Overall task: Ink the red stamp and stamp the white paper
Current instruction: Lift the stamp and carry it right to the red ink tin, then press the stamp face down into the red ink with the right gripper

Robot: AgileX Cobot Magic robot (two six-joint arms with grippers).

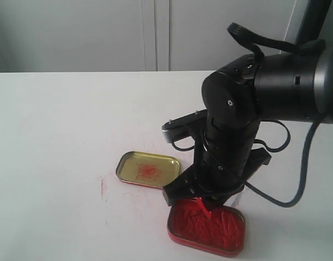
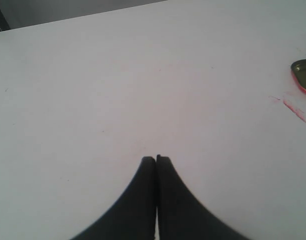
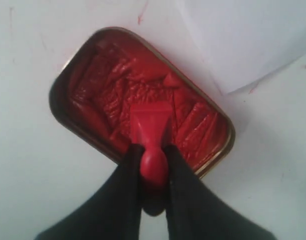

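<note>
The right gripper [image 3: 153, 151] pinches the red stamp [image 3: 152, 131] by its knobbed handle, with the square base above an open rectangular tin [image 3: 59, 106] of red ink paste. The white paper [image 3: 242, 40] lies just beside the tin on the bench [image 2: 93, 75]. The tin's lid [image 1: 129, 166], smeared red inside, sits nearby. The left gripper [image 2: 156, 160], pressed together and holding nothing, hovers above the bench near red smears [image 2: 295, 107].

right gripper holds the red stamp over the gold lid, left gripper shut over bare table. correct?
One thing is off. The right gripper holds the red stamp over the tin of red ink paste, not the gold lid, which lies beside the tin. The right wrist view shows it. The left gripper is shut over bare table, as you said.
</note>
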